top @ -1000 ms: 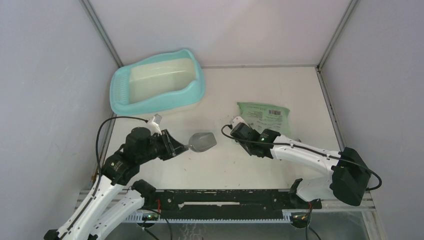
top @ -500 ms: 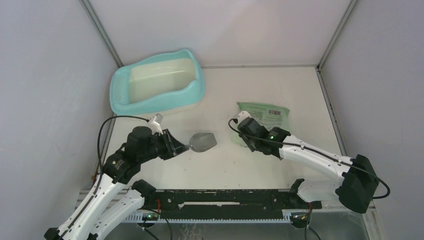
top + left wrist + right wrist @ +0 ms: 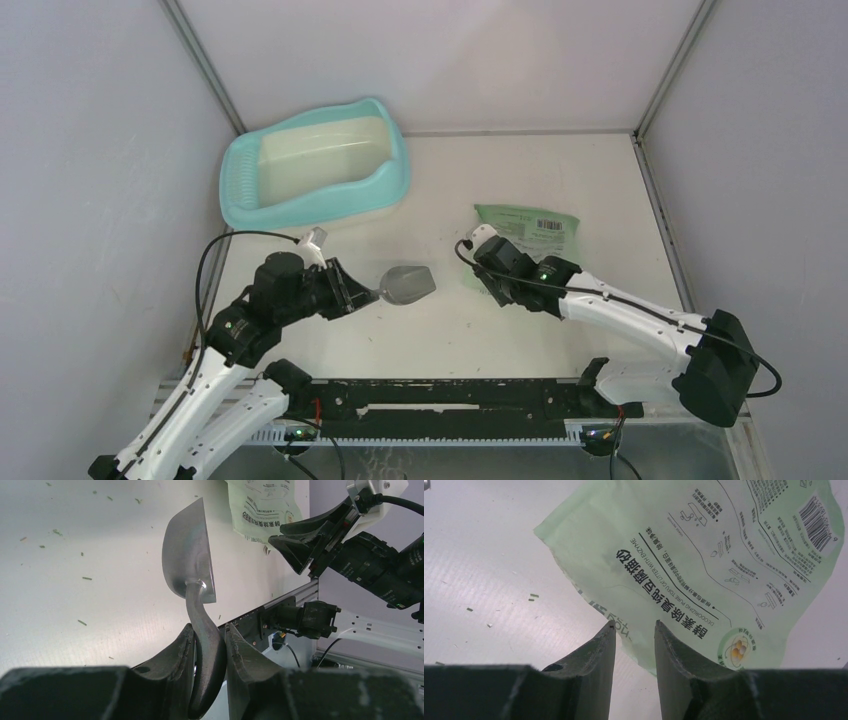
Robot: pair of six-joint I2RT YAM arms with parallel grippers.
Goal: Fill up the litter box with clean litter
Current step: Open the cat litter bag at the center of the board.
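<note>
Clerk: Item one, left arm. Pose?

Checker: It rises from the near left corner and bends at the elbow, with the forearm reaching right toward the middle of the bench. The left jaws are pressed onto the handle of a grey metal scoop. The scoop's bowl sticks out ahead of them.

Clerk: Item two, right arm.

Checker: It is stretched low from the near right corner, reaching leftward. The right jaws stand parted at the near left edge of a flat green printed bag. That edge shows in the gap between them. Whether they touch it cannot be told.

Clerk: Item three, litter box.

Checker: It sits in the far left corner of the bench, slotted ledge to the left, pale inside. It is well apart from both pairs of jaws. The left jaws and the scoop are nearer to it, and the right jaws and the bag lie farther off to the right.

Clerk: Item four, litter.

Checker: A few stray crumbs lie scattered on the bench around the scoop and beside the bag.
</note>
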